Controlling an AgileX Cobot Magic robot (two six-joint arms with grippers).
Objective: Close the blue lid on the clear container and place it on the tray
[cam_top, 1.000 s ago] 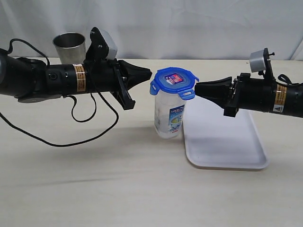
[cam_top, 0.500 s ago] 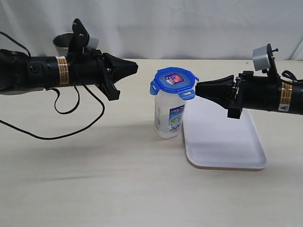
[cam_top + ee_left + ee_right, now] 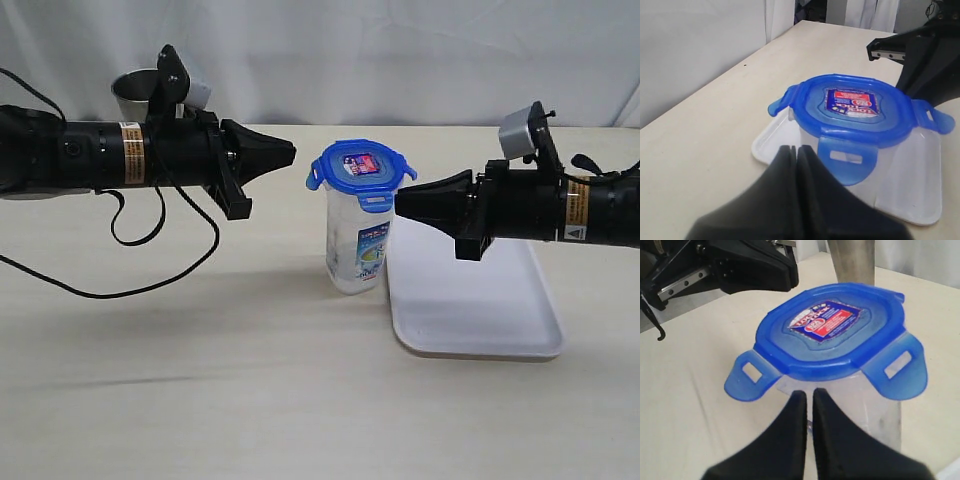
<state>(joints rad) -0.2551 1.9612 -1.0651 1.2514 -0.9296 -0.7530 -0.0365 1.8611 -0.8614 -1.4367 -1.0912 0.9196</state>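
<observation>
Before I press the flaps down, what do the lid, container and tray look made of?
The blue lid: glossy blue plastic, moulded slotted flaps catching highlights. The clear container: translucent, slightly cloudy plastic; the background shows dimly through its wall. The tray: smooth white, probably plastic, with a soft sheen and rounded moulded rim.

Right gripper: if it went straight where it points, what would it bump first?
Probably the clear container, just under the blue lid; the right gripper is close beside it. It might catch a lid flap instead.
</observation>
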